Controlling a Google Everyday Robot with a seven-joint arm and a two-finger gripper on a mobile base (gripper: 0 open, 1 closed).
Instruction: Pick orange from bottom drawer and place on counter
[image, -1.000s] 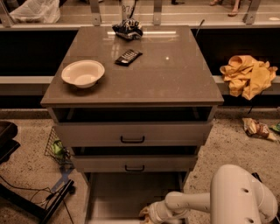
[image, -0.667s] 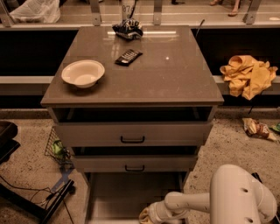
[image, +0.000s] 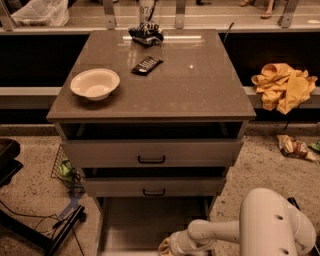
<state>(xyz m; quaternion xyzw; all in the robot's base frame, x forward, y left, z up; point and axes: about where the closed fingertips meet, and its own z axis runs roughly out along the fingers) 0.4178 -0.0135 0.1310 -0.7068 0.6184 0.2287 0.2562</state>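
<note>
Currently early in the pick: no fruit on the counter (image: 200, 95), so the place step isn't done. White bowl (image: 95, 83) on the counter's left looks empty. Bottom drawer (image: 135, 225) is pulled open and its visible floor is bare. The orange isn't in view, probably hidden under the wrist or below the view's edge. Gripper (image: 167, 246) sits low inside that drawer, right of centre; open or closed, can't tell. Grasp, lift and placement all remain.
</note>
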